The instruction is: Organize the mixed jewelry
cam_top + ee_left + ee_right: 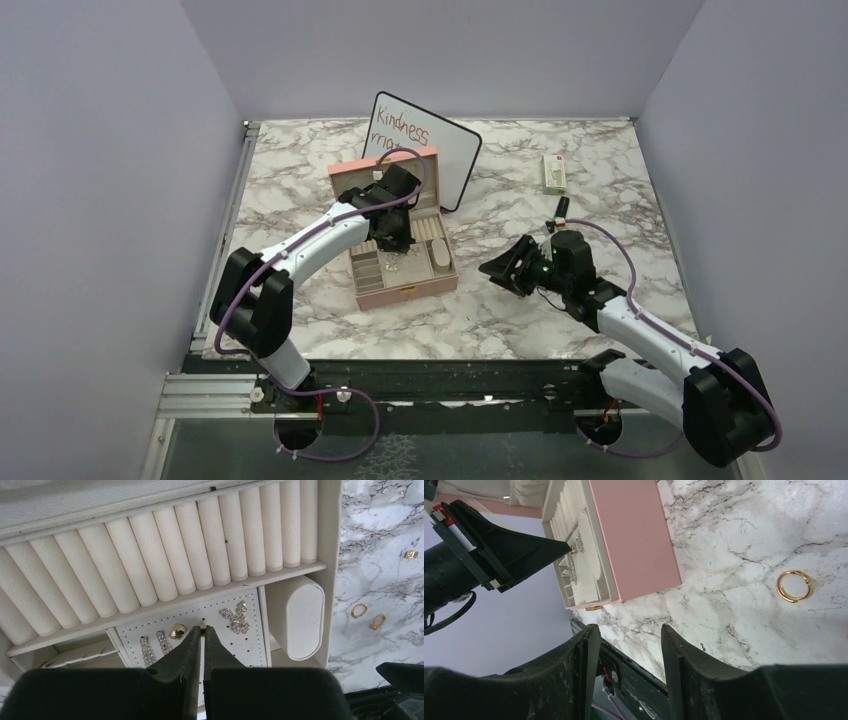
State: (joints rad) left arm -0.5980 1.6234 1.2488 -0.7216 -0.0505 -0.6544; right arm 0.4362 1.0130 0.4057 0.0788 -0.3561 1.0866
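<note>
The pink jewelry box (405, 287) stands open at mid-table. My left gripper (203, 629) is over its dotted earring pad (250, 645), shut on a tiny gold earring (203, 625) at its fingertips. On the pad lie two crystal bar earrings (147, 650), a gold stud (177, 631) and a crystal cluster (238, 617). Two gold rings (359, 610) and a small gold bit (411, 554) lie on the marble right of the box. My right gripper (630, 632) is open and empty above the marble, with a gold ring (793, 585) to its right.
A white sign with red writing (425, 140) leans behind the box. A small white-green packet (554, 173) lies at the back right. The box holds ring rolls (165, 555) and a white cushion (298, 616). The table's front edge runs well clear of my right gripper.
</note>
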